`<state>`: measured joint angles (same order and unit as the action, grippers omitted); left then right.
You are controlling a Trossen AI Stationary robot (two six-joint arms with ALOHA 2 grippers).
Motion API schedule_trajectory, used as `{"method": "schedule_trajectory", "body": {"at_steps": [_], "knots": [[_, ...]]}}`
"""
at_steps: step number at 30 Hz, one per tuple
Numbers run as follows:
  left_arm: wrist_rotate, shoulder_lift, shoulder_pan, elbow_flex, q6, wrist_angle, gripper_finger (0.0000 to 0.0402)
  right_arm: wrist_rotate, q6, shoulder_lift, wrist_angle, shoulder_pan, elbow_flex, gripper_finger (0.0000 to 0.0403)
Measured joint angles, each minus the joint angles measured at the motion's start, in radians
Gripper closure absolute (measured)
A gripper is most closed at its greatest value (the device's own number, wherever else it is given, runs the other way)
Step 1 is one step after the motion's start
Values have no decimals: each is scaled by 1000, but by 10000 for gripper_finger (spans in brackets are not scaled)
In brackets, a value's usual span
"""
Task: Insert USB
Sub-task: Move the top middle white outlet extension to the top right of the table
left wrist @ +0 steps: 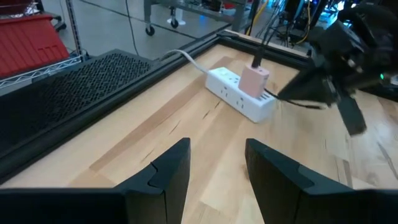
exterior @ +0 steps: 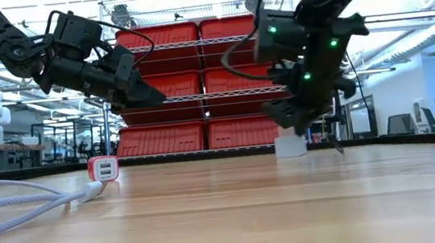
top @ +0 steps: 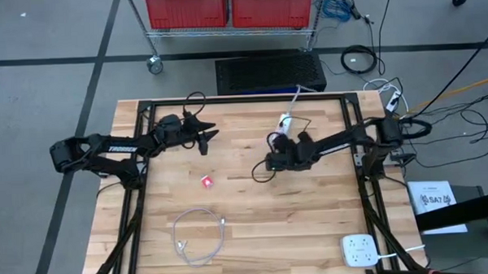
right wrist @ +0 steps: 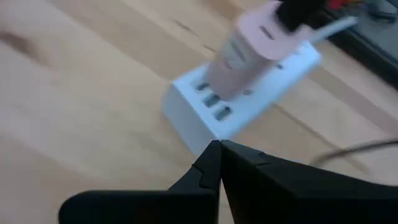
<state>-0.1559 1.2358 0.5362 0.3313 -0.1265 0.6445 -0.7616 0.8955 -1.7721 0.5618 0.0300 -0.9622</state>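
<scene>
Your right gripper (top: 271, 162) is clenched, holding nothing, near the power strip (top: 286, 120). Your left gripper (top: 209, 136) hangs released above the table (top: 255, 226)

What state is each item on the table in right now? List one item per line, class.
Left hand: open, empty, raised above the table.
Right hand: shut, near the power strip.
Power strip: lying flat, pink adapter plugged in.
Pink adapter: seated upright in the strip, dark cable attached.
Red charger: standing on the table, ports empty.
White cable: loose, coiled, unplugged.
</scene>
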Motion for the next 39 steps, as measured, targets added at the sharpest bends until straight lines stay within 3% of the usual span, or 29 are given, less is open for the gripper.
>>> {"method": "schedule_trajectory", "body": {"at_steps": [6,8,11,15,22,29,39], "knots": [[-1,0,0,0,0,-3,240,37,26,158,80,43,110,403],[-2,0,0,0,0,-4,240,62,11,232,14,43,158,403],[-4,0,0,0,0,-3,240,111,-116,299,-220,17,220,403],[-8,0,0,0,-1,3,240,121,-232,259,-436,11,240,403],[8,0,0,0,3,-3,240,114,-287,111,-591,82,218,403],[11,1,0,0,8,-11,240,143,-308,60,-547,133,167,403],[18,1,0,0,8,-53,240,107,-189,139,-213,142,169,403]]}}
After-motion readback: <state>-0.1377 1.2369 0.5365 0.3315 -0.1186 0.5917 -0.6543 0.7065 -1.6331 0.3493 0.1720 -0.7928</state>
